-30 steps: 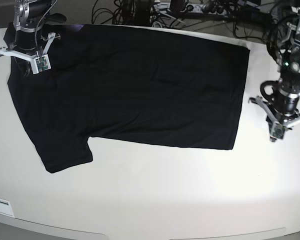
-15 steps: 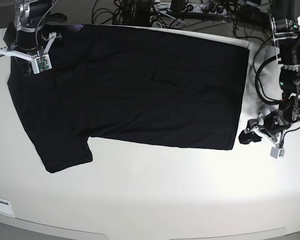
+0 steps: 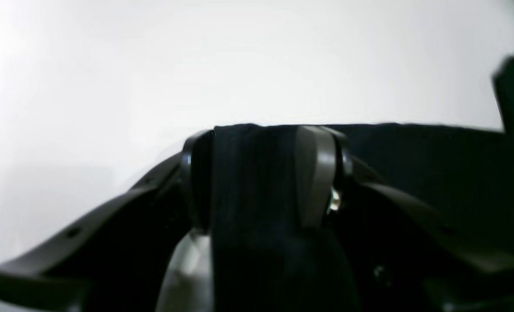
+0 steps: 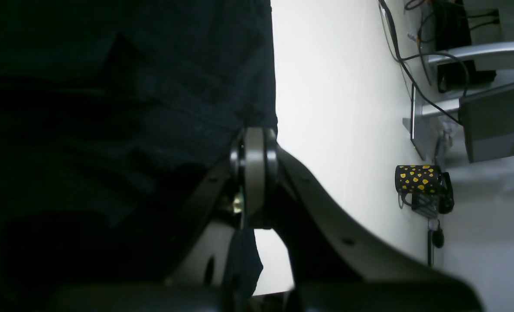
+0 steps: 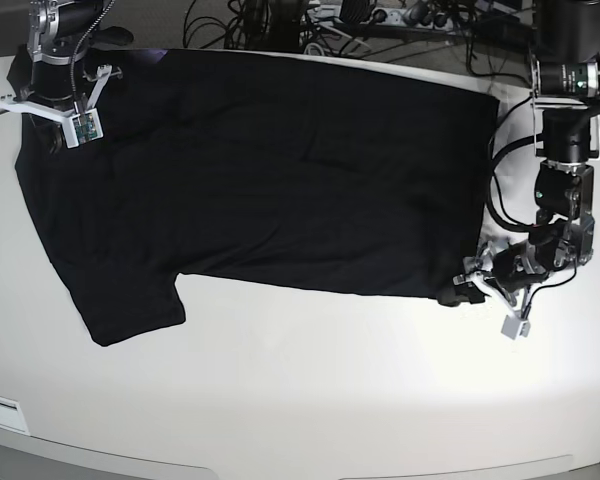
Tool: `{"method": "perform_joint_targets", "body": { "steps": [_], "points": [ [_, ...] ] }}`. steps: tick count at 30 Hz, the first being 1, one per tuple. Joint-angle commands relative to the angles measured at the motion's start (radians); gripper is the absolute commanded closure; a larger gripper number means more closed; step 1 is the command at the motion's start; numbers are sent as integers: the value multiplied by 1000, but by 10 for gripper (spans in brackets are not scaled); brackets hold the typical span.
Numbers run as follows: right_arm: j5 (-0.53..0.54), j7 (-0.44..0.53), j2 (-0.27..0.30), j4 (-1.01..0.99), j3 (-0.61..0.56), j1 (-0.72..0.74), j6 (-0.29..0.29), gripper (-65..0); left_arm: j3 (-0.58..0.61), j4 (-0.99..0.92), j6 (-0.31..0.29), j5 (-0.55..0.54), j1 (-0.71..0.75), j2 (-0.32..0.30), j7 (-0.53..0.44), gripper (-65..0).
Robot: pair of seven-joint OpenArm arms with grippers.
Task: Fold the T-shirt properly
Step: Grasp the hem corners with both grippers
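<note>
White table surface fills the near part of the base view. On it the T-shirt lies spread flat, with its plain black face up. One short sleeve points to the near left corner, and the hem side is at the right.

At the near right corner of the hem, the left gripper is low on the table. In the left wrist view its two fingers stand on both sides of a band of black cloth; the cloth passes between them, but the left gripper is still open around the T-shirt at this corner. The side edge runs away to the right in this view, flat on the table.

Farther away, at the far left corner near the shoulder, is the right gripper. In the right wrist view its pads are pressed together at the edge of the T-shirt. No cloth hangs under them; the gripper is shut and empty above the fabric.

Beyond the table in that view, a black mug with yellow hearts is seen, and some cables.
</note>
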Motion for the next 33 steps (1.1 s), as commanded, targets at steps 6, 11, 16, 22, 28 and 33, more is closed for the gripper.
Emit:
{"method": "perform_joint_targets", "body": {
  "steps": [6, 11, 16, 22, 28, 33],
  "points": [
    [-22, 30, 12, 17, 6, 0, -13, 0, 15, 3, 64, 16, -14, 18, 45, -181],
    [-26, 98, 12, 17, 6, 56, -32, 0, 12, 3, 104, 63, -13, 17, 46, 0],
    [51, 117, 12, 14, 11, 266, -34, -159, 12, 3, 90, 63, -5, 17, 73, 0],
    [333, 181, 9, -158, 103, 521, 70, -159, 13, 3, 18, 61, 9, 20, 105, 0],
    [748, 163, 7, -546, 220, 810, 360, -218, 13, 3, 4, 61, 15, 18, 106, 0],
    [1047, 40, 7, -896, 267, 1046, 600, -289, 13, 3, 4, 61, 19, 18, 105, 0]
  ]
}}
